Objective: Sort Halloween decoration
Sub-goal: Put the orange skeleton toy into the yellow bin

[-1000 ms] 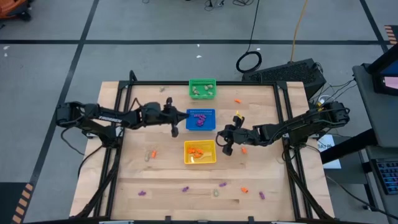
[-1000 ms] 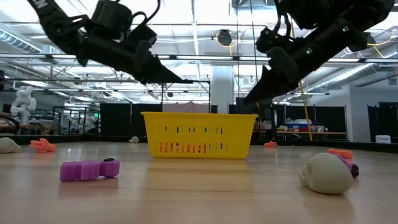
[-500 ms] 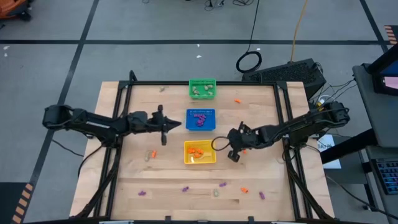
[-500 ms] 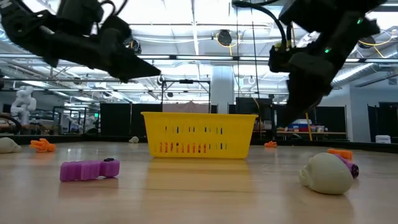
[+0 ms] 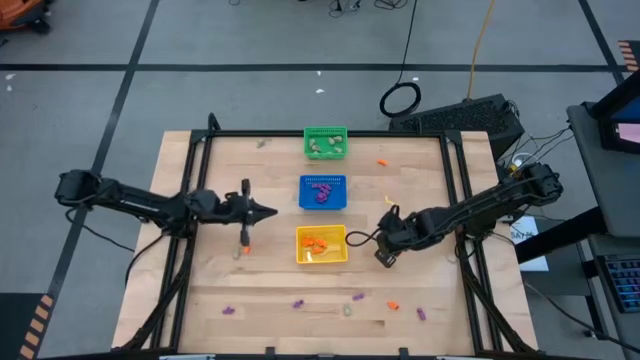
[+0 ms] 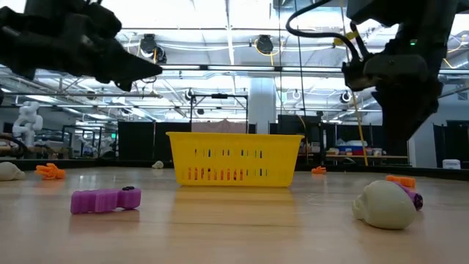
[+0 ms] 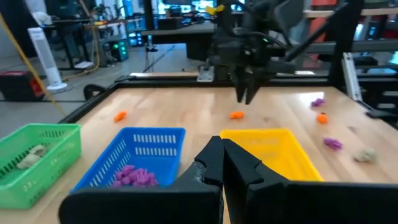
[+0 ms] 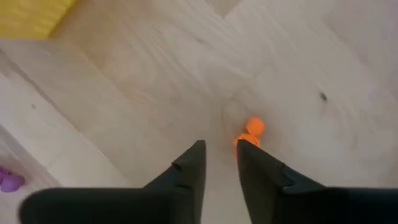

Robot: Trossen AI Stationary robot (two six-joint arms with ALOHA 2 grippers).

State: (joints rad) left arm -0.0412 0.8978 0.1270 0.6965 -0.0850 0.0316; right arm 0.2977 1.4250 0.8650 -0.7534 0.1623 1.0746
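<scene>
I see a grey floor (image 5: 250, 40) crossed by dark tape lines (image 5: 300, 67). Beyond the wooden table (image 5: 270, 290) I see a white column (image 6: 261, 103), overhead pipes and bright ceiling lights (image 6: 227, 15). A white tower fan (image 7: 50, 59) stands nearby.

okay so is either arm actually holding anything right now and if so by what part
Nothing is held. The right tool stands slightly open above an orange trinket lying on the table, not gripping it. The left tool is shut and empty, near the yellow basket.

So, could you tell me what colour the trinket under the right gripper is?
Orange: the trinket shows best in the right wrist view.
</scene>
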